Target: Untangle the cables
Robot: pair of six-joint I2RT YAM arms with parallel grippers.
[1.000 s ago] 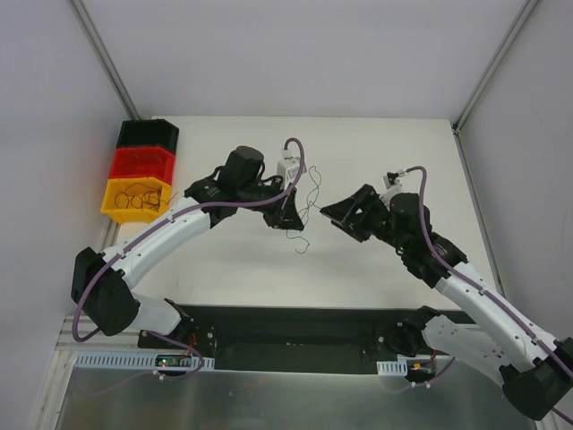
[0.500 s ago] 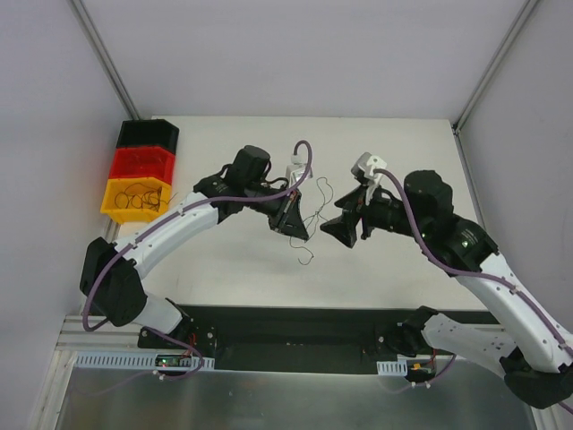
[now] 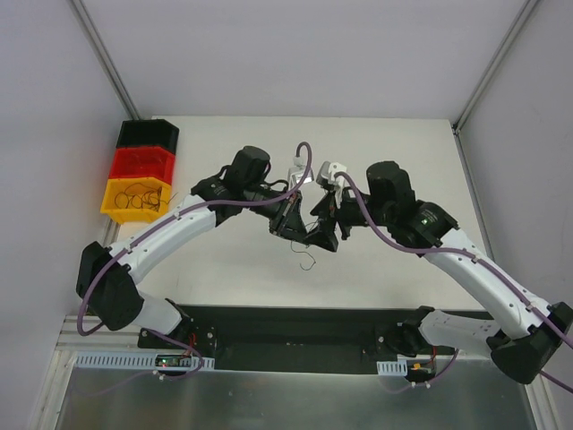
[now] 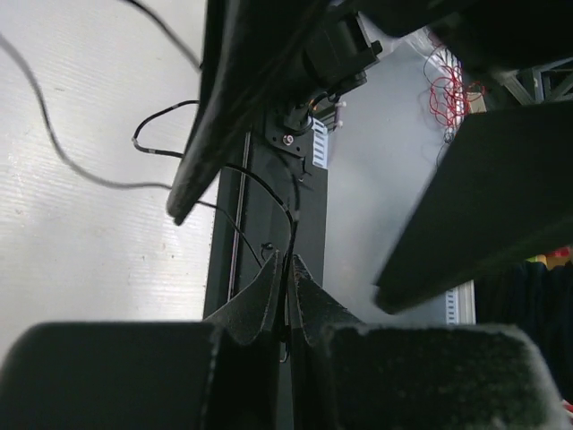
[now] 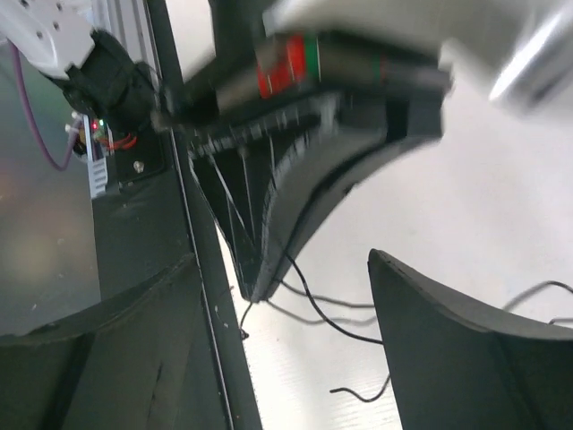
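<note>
1. White table (image 3: 403,152) fills the background. Above its middle, the left gripper (image 4: 286,269) has its fingers pressed together, pinching a thin black strand of the cables (image 4: 292,231).
2. From that pinch the strand rises and curves away. Further dark strands loop and trail across the white surface to one side.
3. In the overhead view, a short hooked end of wire hangs below the two grippers. Whether it touches the table cannot be told.
4. The right gripper (image 5: 282,260) is spread wide, one finger on either side of the left gripper's closed tips. In its own wrist view the strand runs from those tips across to the right-hand finger and out of sight at its edge.
5. From above, the two grippers meet almost tip to tip, each arm reaching in from its own side.
6. Well apart, at the table's far left edge, stands a stack of bins (image 3: 121,213), black, red and yellow. The yellow one holds more thin dark wire loops (image 3: 139,195).
</note>
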